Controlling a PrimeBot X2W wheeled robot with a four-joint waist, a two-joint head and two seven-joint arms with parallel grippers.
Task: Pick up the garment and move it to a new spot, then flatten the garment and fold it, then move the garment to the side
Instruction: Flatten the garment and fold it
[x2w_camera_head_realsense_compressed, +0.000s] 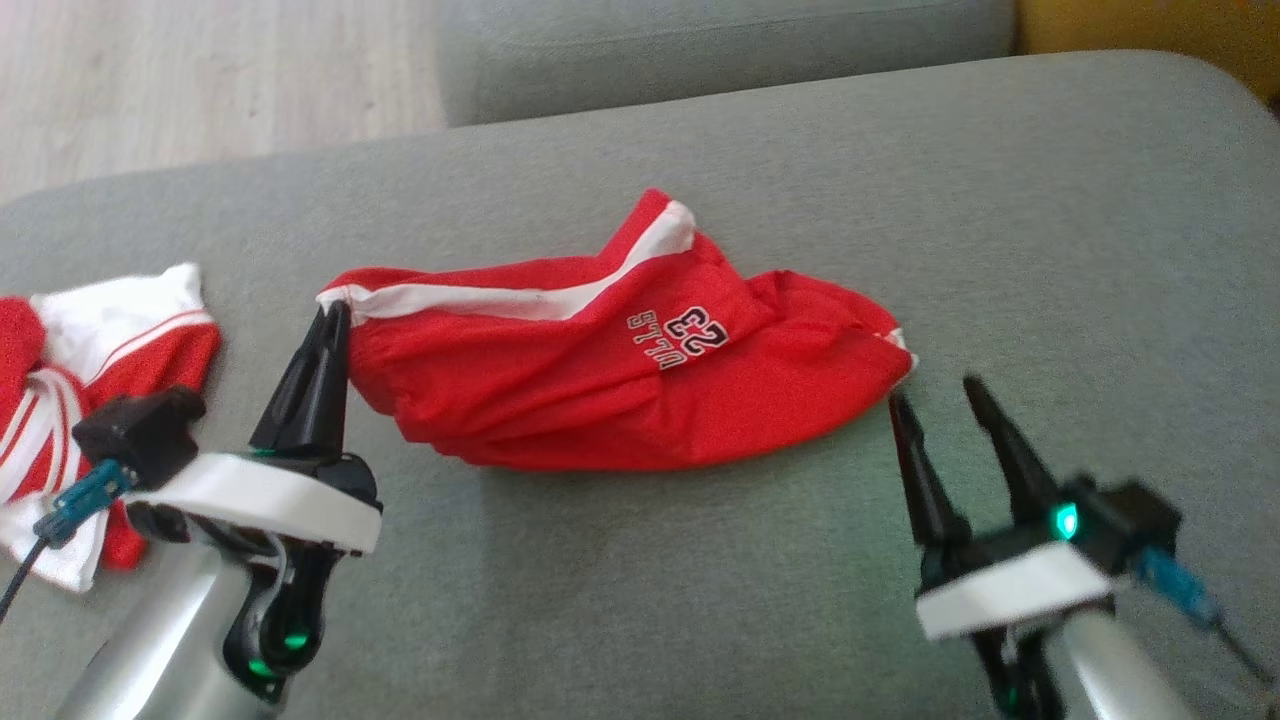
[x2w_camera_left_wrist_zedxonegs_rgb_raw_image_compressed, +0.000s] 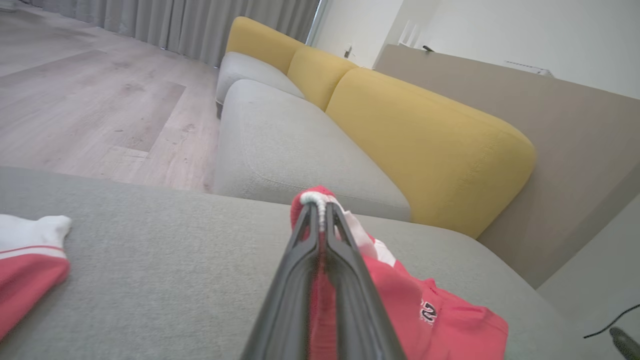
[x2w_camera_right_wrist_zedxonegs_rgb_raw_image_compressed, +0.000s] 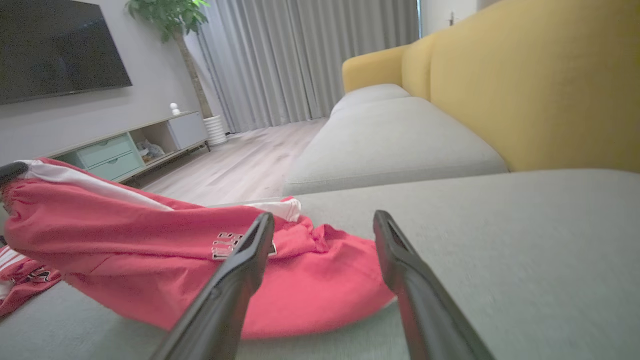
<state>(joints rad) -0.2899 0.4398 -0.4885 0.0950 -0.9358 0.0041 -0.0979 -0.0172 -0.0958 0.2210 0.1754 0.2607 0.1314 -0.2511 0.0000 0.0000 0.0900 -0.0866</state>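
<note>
The head view looks steeply down on the grey sofa cushion (x2w_camera_head_realsense_compressed: 700, 560) from close above. Both wrist views sit low over that cushion, looking along the sofa with the yellow backrest (x2w_camera_left_wrist_zedxonegs_rgb_raw_image_compressed: 425, 130) on their right. All three share the red shorts (x2w_camera_head_realsense_compressed: 620, 390).

Striped garment (x2w_camera_head_realsense_compressed: 110, 340) cut by left edge, underside of red shorts (x2w_camera_head_realsense_compressed: 600, 390) hidden

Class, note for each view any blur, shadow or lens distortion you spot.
Head view: faint shadow under the red garment on the grey cushion. Left wrist view: left gripper soft toward the bottom edge. Right wrist view: right gripper blurred near the lens.
</note>
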